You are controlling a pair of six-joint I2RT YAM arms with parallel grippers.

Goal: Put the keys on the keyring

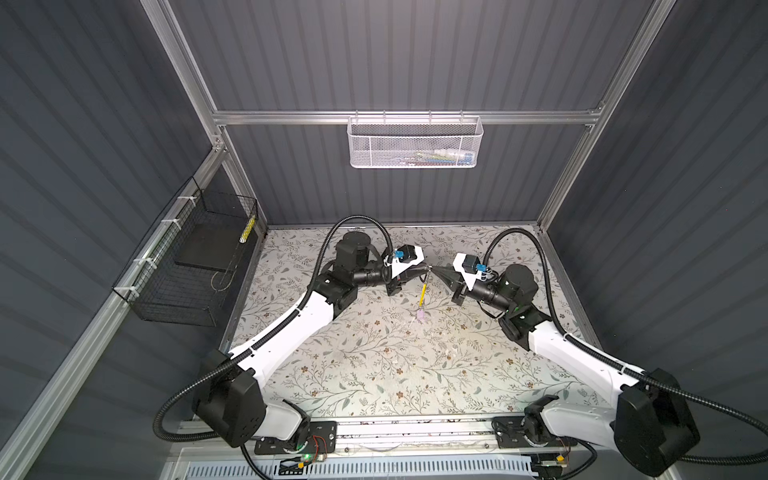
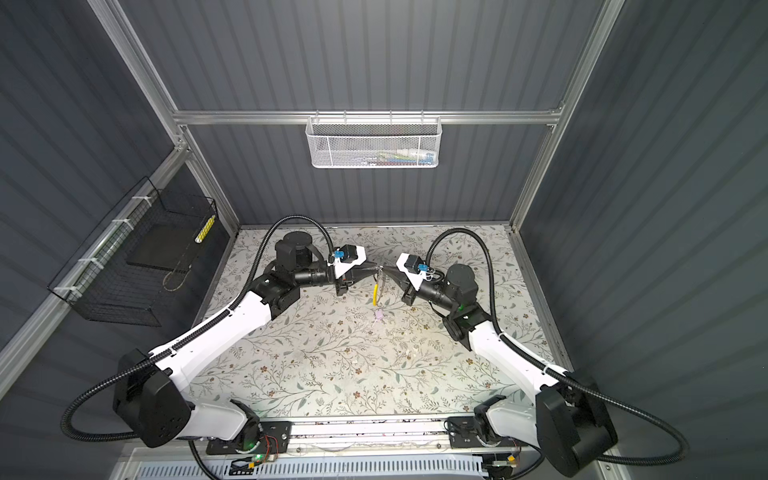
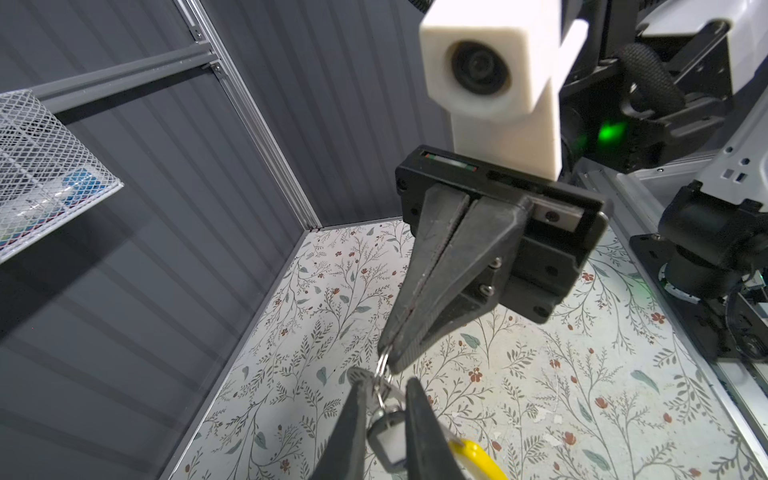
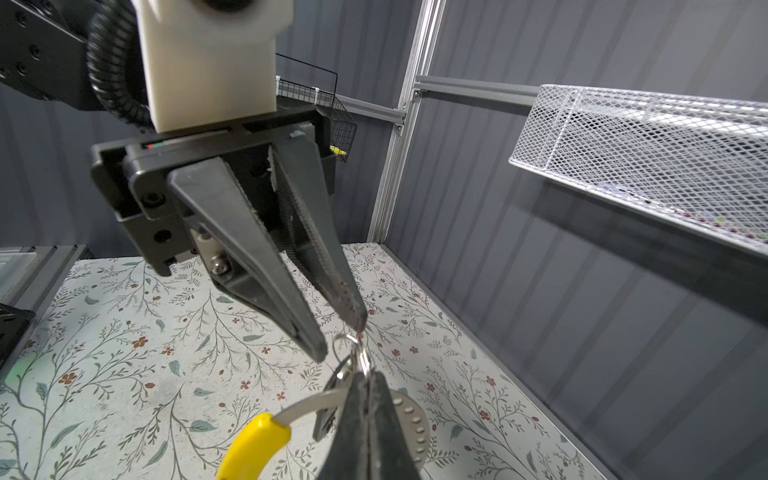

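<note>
Both grippers meet tip to tip above the middle of the floral table. My right gripper (image 4: 365, 376) is shut on the thin metal wire of the keyring (image 4: 307, 409), which hangs below with its yellow tag (image 1: 422, 293). A dull metal key (image 4: 411, 415) and the black-rimmed white tag (image 3: 388, 440) dangle at the pinch. The lilac tag (image 1: 420, 316) hangs lowest. My left gripper (image 3: 387, 384) faces it with jaws a narrow gap apart, a small wire loop (image 4: 345, 340) between the tips. Whether they pinch that loop I cannot make out.
A white mesh basket (image 1: 413, 143) hangs on the back rail. A black wire basket (image 1: 187, 266) is fixed to the left wall. The floral table (image 1: 374, 365) spreads below both arms, and metal frame posts stand at the corners.
</note>
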